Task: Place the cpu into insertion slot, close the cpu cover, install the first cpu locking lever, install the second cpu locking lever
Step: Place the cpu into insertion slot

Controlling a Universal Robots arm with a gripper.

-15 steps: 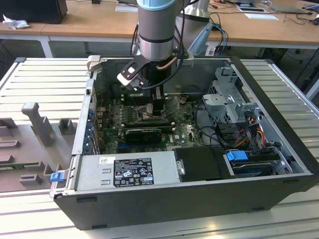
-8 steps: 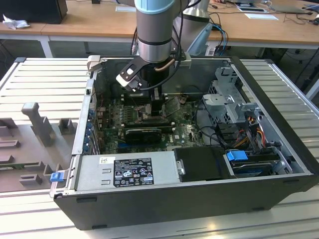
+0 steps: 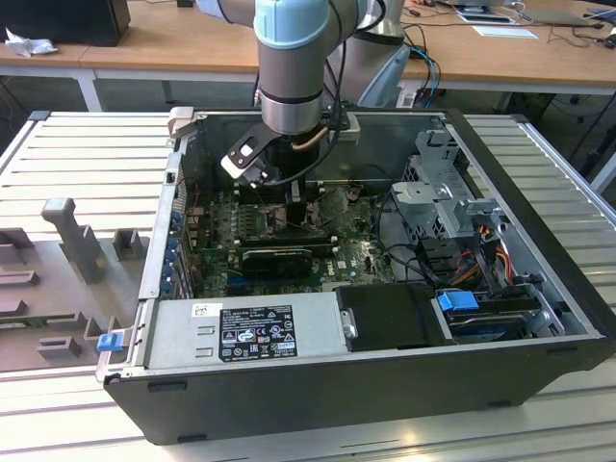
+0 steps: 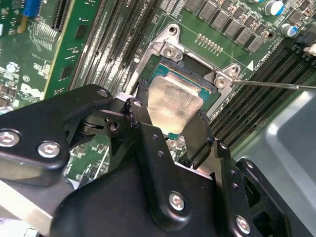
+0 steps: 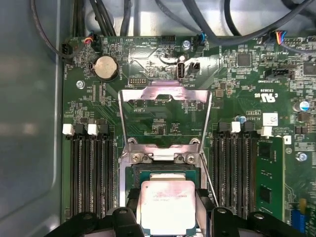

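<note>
The cpu (image 5: pixel 165 197) (image 4: pixel 174 98), a pale silvery square, sits between my gripper's black fingers (image 5: pixel 129 210) directly over the insertion slot (image 5: pixel 163 172) (image 4: pixel 197 66). My gripper (image 5: pixel 166 212) (image 4: pixel 170 126) is shut on its two opposite edges. I cannot tell whether the chip rests in the socket or hovers just above it. The cpu cover (image 5: pixel 165 94) stands open, flipped back past the socket's hinge. A thin wire locking lever (image 4: pixel 276 85) (image 5: pixel 209 182) sticks out beside the socket. In the exterior view the arm (image 3: pixel 294 67) reaches down into the computer case, gripper (image 3: pixel 294 207) low over the board.
Black memory slots (image 5: pixel 89 173) (image 5: pixel 239 173) flank the socket on both sides. Cables (image 5: pixel 148 15) run along the case wall beyond the board. A grey power supply (image 3: pixel 250 332) and a drive cage (image 3: pixel 448 207) crowd the case. A round battery (image 5: pixel 106 67) sits beyond the cover.
</note>
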